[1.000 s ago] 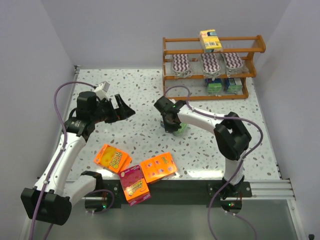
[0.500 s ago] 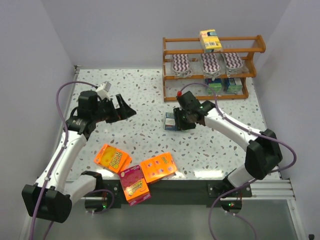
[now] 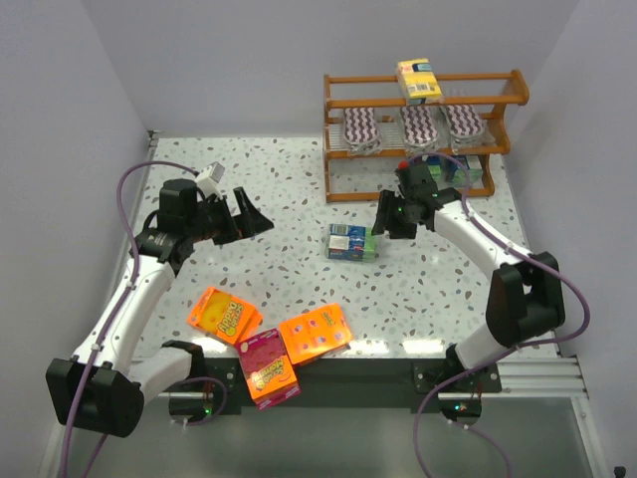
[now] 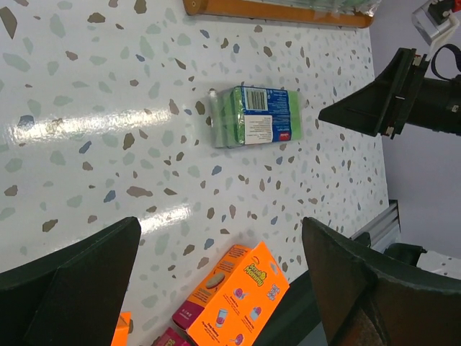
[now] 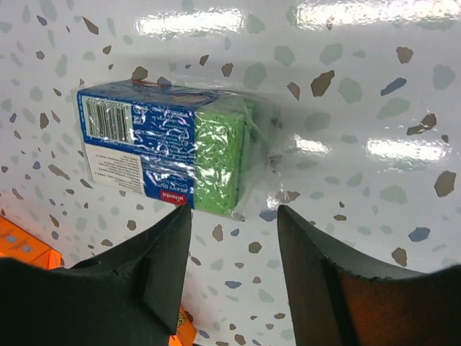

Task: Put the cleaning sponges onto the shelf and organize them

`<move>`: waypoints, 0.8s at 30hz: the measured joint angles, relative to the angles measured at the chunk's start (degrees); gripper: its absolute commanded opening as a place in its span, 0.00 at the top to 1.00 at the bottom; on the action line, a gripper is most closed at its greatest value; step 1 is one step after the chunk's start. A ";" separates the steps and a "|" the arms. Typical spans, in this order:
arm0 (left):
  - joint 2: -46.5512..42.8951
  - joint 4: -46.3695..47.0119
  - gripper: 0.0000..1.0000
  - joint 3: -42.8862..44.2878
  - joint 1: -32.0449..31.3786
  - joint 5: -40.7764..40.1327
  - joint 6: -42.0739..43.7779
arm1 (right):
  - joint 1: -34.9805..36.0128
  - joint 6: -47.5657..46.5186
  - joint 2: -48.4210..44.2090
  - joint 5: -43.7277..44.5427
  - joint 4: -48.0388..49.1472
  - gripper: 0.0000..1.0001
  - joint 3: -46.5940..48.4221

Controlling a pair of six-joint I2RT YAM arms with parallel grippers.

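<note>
A blue-and-green sponge pack [image 3: 353,242] lies flat on the speckled table [image 3: 289,189], with nothing holding it. Just to its right my right gripper [image 3: 384,223] hovers open and empty; in the right wrist view the sponge pack [image 5: 169,155] lies just beyond my right gripper [image 5: 234,213]. My left gripper [image 3: 256,221] stands wide open well to the left, and the left wrist view shows the sponge pack [image 4: 256,115] far ahead of my left gripper [image 4: 220,223]. The shelf [image 3: 368,102] at the back right holds a yellow block [image 3: 419,82] on top, three zigzag pads [image 3: 420,125] in the middle and blue-green packs [image 3: 430,169] below.
Two orange boxes [image 3: 224,314] [image 3: 314,334] and a pink box [image 3: 267,366] lie near the table's front edge, left of centre. Grey walls close in the back and both sides. The nearer orange box [image 4: 241,288] shows between my left fingers.
My right gripper opened and drew back from the blue-and-green pack, to the right toward the shelf. The pack still lies on the table. The left arm barely shifted.
</note>
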 measured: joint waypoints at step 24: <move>1.62 -0.04 0.00 0.00 0.00 0.42 0.48 | -9.73 10.47 5.97 -21.55 17.29 1.00 -9.31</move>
